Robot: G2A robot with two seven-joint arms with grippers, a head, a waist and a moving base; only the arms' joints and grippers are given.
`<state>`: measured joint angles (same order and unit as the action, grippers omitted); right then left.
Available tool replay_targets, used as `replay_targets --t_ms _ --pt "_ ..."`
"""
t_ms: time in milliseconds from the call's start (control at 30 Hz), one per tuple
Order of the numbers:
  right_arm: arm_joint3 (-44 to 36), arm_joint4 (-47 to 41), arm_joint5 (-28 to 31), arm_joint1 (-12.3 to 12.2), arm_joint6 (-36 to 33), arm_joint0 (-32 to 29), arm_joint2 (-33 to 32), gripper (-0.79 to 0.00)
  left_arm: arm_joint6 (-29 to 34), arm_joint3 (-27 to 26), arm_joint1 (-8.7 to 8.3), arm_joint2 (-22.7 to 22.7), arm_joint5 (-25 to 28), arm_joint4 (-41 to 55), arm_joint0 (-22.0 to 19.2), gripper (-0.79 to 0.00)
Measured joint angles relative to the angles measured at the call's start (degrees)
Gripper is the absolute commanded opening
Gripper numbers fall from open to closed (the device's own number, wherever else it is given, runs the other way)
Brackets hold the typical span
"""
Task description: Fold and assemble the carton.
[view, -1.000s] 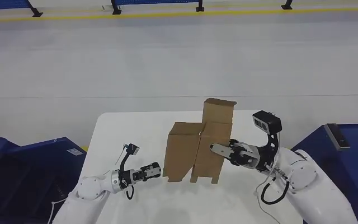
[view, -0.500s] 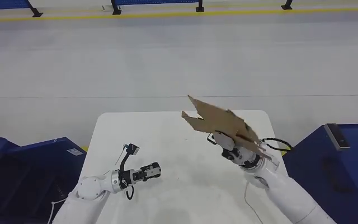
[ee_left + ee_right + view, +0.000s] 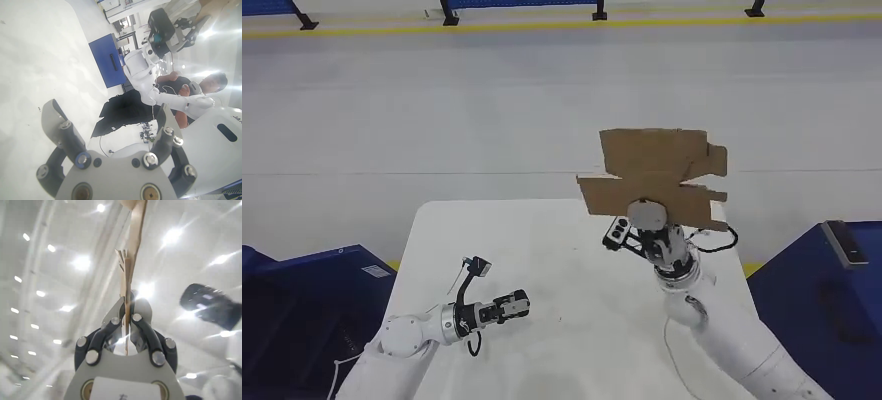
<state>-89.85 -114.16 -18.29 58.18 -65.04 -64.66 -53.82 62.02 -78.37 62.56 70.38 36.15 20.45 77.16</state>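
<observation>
Over on the left, the left gripper (image 3: 523, 302) lies low on the white table (image 3: 542, 240) with its fingers (image 3: 56, 117) spread wide and nothing between them. That is where I'd look for the first trouble. It sits well apart from the work, so any fold has no second hold to push against, and if it came across in a hurry it could knock the board aside instead of catching a flap. Further right, the worry is the grip itself. The right gripper (image 3: 646, 214) is clamped on the flattened carton (image 3: 652, 170) by its lower edge alone, and the whole sheet stands in the air above it. With so much loose cardboard above one narrow pinch, I'd guess the sheet could pivot, slide out, or crease where no crease is wanted. The flaps (image 3: 714, 158) along its right side hang free and might bend or snag during a fold. As to where things are, the carton is off the table altogether, raised over the table's right-hand part. It is flat and broadside to the top view, not yet opened into a box. In the right wrist view the board runs edge-on straight up out of the gripper, seated deep between the two closed fingers, which press on both of its faces.
</observation>
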Motion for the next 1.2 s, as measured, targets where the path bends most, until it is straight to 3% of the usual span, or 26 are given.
replay_targets --t_ms 133,300,433,533,800,900,967,1067,1200 --pt "-1.5 20.4 14.4 -1.6 -4.8 -1.8 -8.3 -0.785 0.0 0.0 0.0 0.0 0.0 0.0 0.0 0.0" --pt "-6.4 42.9 26.5 -4.2 -1.9 -7.7 -21.3 -0.785 0.0 0.0 0.0 0.0 0.0 0.0 0.0 0.0" --pt "-10.7 55.2 26.7 -5.7 -0.8 -13.3 -29.5 -0.785 0.0 0.0 0.0 0.0 0.0 0.0 0.0 0.0" --pt "-13.7 59.4 25.2 -6.1 -0.5 -15.9 -32.2 -0.785 0.0 0.0 0.0 0.0 0.0 0.0 0.0 0.0" --pt "-15.3 60.1 25.2 -6.1 0.3 -16.7 -32.8 -0.785 -0.4 -0.6 0.11 -0.2 -0.8 0.8 0.3 0.0" --pt "-14.5 63.0 24.6 -6.2 2.1 -16.8 -32.7 -0.785 -1.3 -2.9 0.03 1.5 -4.8 8.6 0.8 0.0" --pt "-13.8 71.0 24.2 -6.6 4.1 -16.9 -33.0 -0.785 -1.6 -5.0 -0.19 3.1 -5.1 13.0 1.5 0.0" --pt "-13.8 81.9 23.9 -6.9 5.1 -17.9 -33.3 -0.785 -1.4 -8.4 -0.41 4.0 -5.7 14.3 3.0 0.0" --pt "-14.4 85.6 23.2 -7.0 3.5 -19.2 -32.5 -0.785 -1.8 -12.9 -0.47 3.2 -7.7 12.6 4.6 0.0"
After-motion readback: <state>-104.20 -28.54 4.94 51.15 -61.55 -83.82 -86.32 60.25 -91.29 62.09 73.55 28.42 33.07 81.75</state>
